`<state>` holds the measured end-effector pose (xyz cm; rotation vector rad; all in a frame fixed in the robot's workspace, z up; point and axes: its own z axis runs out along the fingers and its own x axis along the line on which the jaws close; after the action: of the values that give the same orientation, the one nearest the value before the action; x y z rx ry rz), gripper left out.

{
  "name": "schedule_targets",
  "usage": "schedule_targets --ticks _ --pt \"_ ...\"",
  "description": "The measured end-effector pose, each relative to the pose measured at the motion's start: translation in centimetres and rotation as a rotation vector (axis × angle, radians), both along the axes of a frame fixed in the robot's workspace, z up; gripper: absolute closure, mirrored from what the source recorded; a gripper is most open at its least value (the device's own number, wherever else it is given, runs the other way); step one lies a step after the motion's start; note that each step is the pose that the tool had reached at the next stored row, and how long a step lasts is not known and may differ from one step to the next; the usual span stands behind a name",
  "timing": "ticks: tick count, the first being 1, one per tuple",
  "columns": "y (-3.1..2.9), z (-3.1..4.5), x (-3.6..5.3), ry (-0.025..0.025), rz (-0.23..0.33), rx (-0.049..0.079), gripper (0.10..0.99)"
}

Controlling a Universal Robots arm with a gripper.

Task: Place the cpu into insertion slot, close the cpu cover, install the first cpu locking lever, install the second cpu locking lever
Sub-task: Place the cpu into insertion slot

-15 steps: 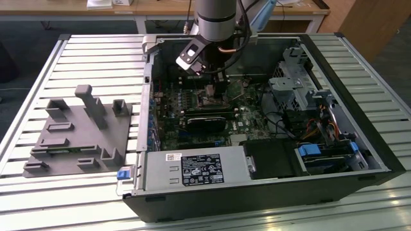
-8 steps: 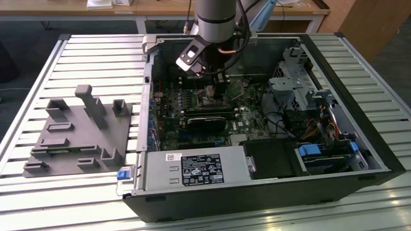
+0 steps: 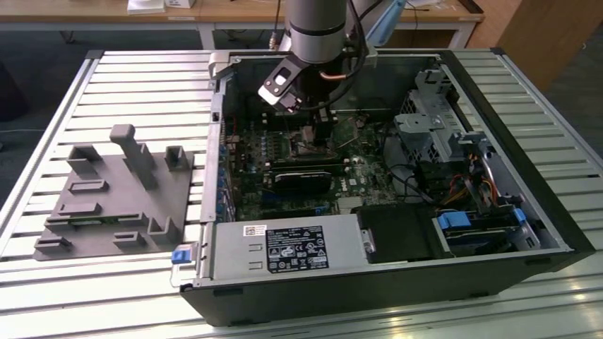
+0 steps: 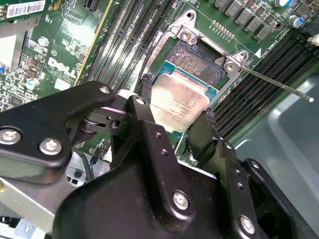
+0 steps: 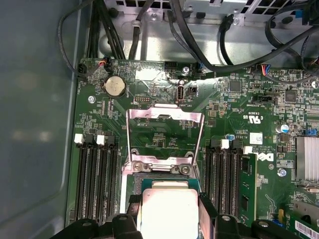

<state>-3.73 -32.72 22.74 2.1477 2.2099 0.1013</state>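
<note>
The cpu (image 4: 185,99) is pinched between your gripper's (image 4: 177,103) two black fingers (image 4: 146,85), one pad on each of two opposite edges, so it's clamped on the chip, silvery top facing up. In the second wrist view the chip sits over the near part of the insertion slot (image 4: 195,56), and the slot's dark centre shows past the chip's far edge. You can't tell from either wrist view whether the chip is touching the slot or just above it.

The cpu cover (image 5: 164,114) is swung open, its frame tilted up from the hinge on the far side of the slot, with green board visible through its window. One locking lever (image 4: 279,85) sticks out free from a slot corner, a thin rod reaching over the memory slots (image 5: 94,179) – not latched.

Around that is the motherboard (image 5: 149,74) with a coin cell (image 5: 114,86), and black cables running along its edge. In the exterior view your arm (image 3: 315,28) drops straight down into the open computer case (image 3: 509,106), which lies on a slatted table (image 3: 141,78). A grey fixture (image 3: 113,191) sits beside the case on the exterior view's left – well apart from the gripper.
</note>
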Motion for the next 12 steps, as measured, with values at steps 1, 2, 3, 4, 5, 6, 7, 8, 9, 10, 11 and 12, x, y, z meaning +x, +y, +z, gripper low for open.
schedule_targets --ticks 1,2,3,4,5,6,7,8,9,10,11,12 --pt "0.00 -0.03 0.00 -0.0001 0.000 0.000 0.545" --pt "0.00 -0.06 0.00 -0.0002 0.000 0.000 0.545" --pt "0.00 -0.08 0.00 -0.0001 0.000 0.000 0.545" --pt "0.00 -0.11 0.00 0.0000 0.000 0.000 0.545" --pt "0.00 -0.16 0.00 0.0000 0.000 0.000 0.545" --pt "0.01 -0.21 0.00 0.0000 0.000 0.000 0.545" --pt "0.02 -0.29 0.00 0.0000 0.000 0.000 0.545" --pt "0.03 -0.42 0.00 0.0000 0.000 0.000 0.545" --pt "0.03 -0.55 0.00 0.0000 0.000 -0.001 0.545" --pt "0.04 -0.69 0.00 0.0000 0.000 -0.001 0.545" --pt "0.04 -0.82 0.00 0.0000 0.000 -0.001 0.545" --pt "0.04 -0.92 -0.02 -0.0001 -0.002 -0.001 0.545"
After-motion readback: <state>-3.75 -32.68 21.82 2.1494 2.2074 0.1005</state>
